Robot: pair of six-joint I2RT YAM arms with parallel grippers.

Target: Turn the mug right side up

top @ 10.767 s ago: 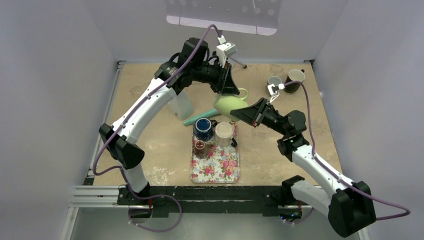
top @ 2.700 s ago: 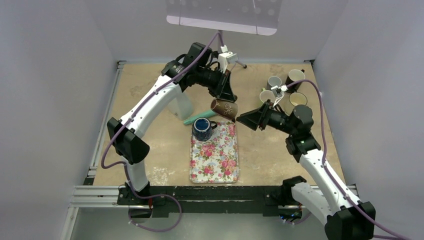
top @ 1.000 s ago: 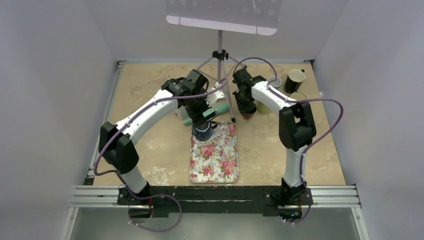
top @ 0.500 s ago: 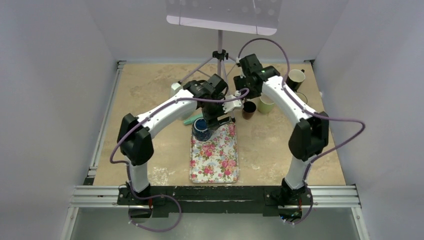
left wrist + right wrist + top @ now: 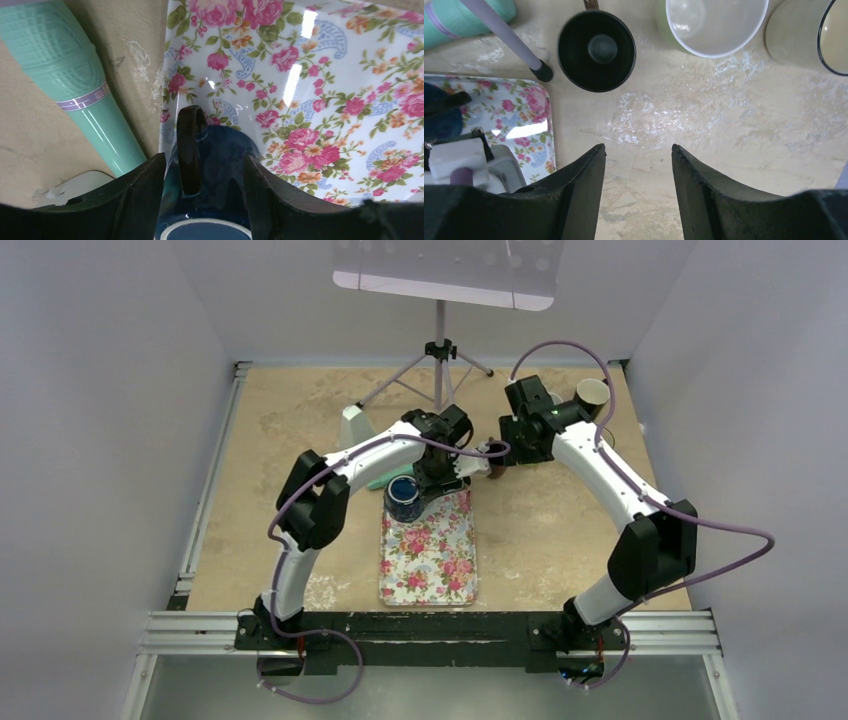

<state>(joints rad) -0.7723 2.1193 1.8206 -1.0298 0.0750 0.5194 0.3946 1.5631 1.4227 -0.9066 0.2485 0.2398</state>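
A dark blue mug (image 5: pixel 404 498) stands upside down at the far left corner of the floral tray (image 5: pixel 430 570). In the left wrist view the mug (image 5: pixel 220 165) shows its white-ringed base up and its handle (image 5: pixel 190 145) toward the tray. My left gripper (image 5: pixel 432 483) (image 5: pixel 205 160) straddles the mug's handle, one finger on either side with gaps showing. My right gripper (image 5: pixel 502 453) (image 5: pixel 638 147) is open and empty above bare table. A brown mug (image 5: pixel 596 50) stands upright just beyond it.
A teal cylinder (image 5: pixel 75 75) lies beyond the tray's far edge. A light green mug (image 5: pixel 711 25) and a cream mug (image 5: pixel 809 35) stand upright near the brown one. A tripod (image 5: pixel 438 350) stands at the back, one leg (image 5: pixel 509 35) by the brown mug. A dark mug (image 5: pixel 590 395) sits far right.
My left gripper has settled down around the blue mug's handle, its arm swinging right. My right arm has swung right and back from the brown mug, which now stands unheld.
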